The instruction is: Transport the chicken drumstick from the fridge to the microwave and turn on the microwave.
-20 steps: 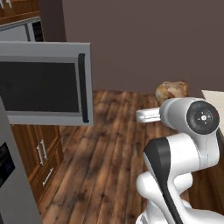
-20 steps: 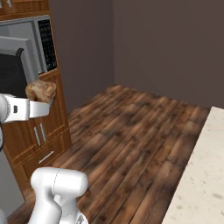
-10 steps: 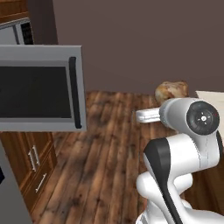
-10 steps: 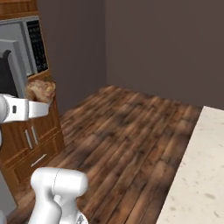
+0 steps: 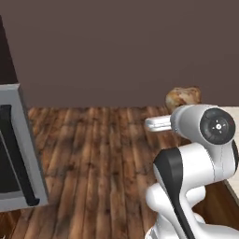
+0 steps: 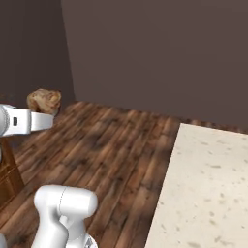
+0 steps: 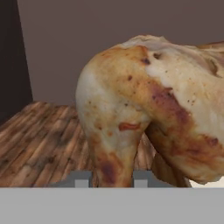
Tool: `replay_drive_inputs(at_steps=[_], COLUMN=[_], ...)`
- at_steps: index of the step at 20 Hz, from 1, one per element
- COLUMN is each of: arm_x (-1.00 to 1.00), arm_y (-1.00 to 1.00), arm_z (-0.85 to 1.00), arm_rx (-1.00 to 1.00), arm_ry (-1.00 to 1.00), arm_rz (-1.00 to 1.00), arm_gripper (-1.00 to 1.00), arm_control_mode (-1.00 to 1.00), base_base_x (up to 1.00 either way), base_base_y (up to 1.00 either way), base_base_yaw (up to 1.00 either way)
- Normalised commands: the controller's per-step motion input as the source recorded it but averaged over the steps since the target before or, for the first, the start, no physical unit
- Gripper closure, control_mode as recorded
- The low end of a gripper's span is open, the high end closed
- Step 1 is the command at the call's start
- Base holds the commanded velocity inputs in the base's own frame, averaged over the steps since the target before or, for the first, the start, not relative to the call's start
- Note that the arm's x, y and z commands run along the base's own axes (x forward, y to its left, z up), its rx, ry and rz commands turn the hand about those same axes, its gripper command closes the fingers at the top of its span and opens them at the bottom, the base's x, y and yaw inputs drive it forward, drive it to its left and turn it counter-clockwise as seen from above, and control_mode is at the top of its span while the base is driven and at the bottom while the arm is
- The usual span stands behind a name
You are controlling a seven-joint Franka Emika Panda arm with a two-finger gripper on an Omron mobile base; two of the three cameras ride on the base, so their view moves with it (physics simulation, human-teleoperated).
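The chicken drumstick (image 7: 148,105), golden-brown and glossy with darker patches, sits between my gripper's (image 7: 110,179) two fingertips, and the gripper is shut on it. The left base view shows the drumstick (image 5: 183,97) held in the air beyond the arm's upper joint, over the wooden floor. In the right base view the drumstick (image 6: 44,100) is at the end of the white hand, at the left. The microwave's open grey door (image 5: 31,154) with its dark bar handle (image 5: 16,158) stands at the far left, well apart from the drumstick. The fridge is out of view.
A beige speckled counter (image 6: 208,184) fills the lower right of the right base view, and its corner (image 5: 232,116) shows at the right edge of the left base view. A wooden cabinet (image 6: 7,177) stands low at the left. A dark wall (image 5: 116,46) lies ahead, past the plank floor (image 6: 111,145).
The whole picture has swung, so the base has turned: the microwave has slid to the left edge of the left base view. The drumstick stays in the gripper as before.
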Motion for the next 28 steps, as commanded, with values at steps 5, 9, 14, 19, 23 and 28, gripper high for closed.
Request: replay_drive_inputs(at_steps=[5, 9, 14, 19, 23, 28], arm_x=[0.00, 0.00, 0.00, 0.00, 0.00, 0.00], arm_y=[0.00, 0.00, 0.00, 0.00, 0.00, 0.00], arm_z=[0.00, 0.00, 0.00, 0.00, 0.00, 0.00], arm_rx=[0.00, 0.00, 0.00, 0.00, 0.00, 0.00], arm_ry=[0.00, 0.00, 0.00, 0.00, 0.00, 0.00], arm_rz=[0.00, 0.00, 0.00, 0.00, 0.00, 0.00], arm_gripper=[1.00, 1.00, 1.00, 1.00, 1.00, 1.00], arm_control_mode=[1.00, 1.00, 1.00, 1.00, 1.00, 1.00], base_base_x=[1.00, 1.00, 0.94, 0.65, 0.56, 0.60], base_base_y=[-0.37, -0.07, 0.00, 0.00, 0.00, -0.02], base_base_yaw=[-0.06, 0.22, 0.48, 0.56, 0.55, 0.53])
